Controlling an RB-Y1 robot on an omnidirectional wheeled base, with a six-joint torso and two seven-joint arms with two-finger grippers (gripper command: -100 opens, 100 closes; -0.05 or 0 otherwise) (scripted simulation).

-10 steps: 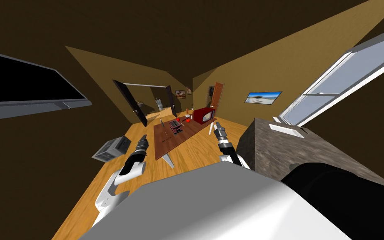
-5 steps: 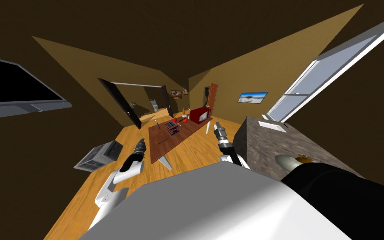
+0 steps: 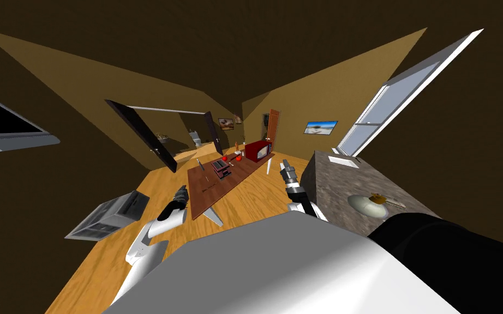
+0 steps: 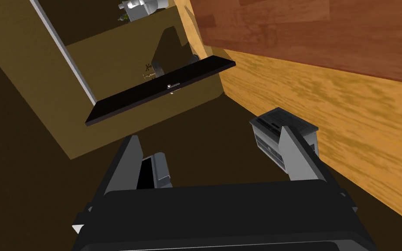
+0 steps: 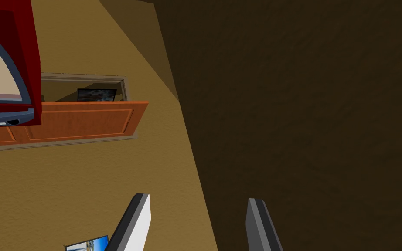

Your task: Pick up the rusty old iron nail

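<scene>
A long brown table (image 3: 220, 188) stands ahead on the wooden floor. On its near half lies a thin dark sliver (image 3: 208, 189), too small to name for sure. My left gripper (image 3: 181, 192) hangs open off the table's near left corner, and the table's edge (image 4: 309, 35) shows beyond it. In the left wrist view the gripper (image 4: 211, 144) holds nothing. My right gripper (image 3: 284, 165) is raised by the table's right side, open and empty (image 5: 200, 205), pointing at the walls.
A red box with a screen (image 3: 257, 150), a dark toaster-like item (image 3: 222, 168) and small red things stand on the table's far half. A grey vented box (image 3: 108, 215) lies on the floor at left. A stone counter (image 3: 332, 188) with an oval object (image 3: 367, 204) stands at right.
The whole head view has swung: the table and doors sit further left, and more of the stone counter with its oval object has come in. My right arm keeps its pose; my left gripper has moved a little lower and further left.
</scene>
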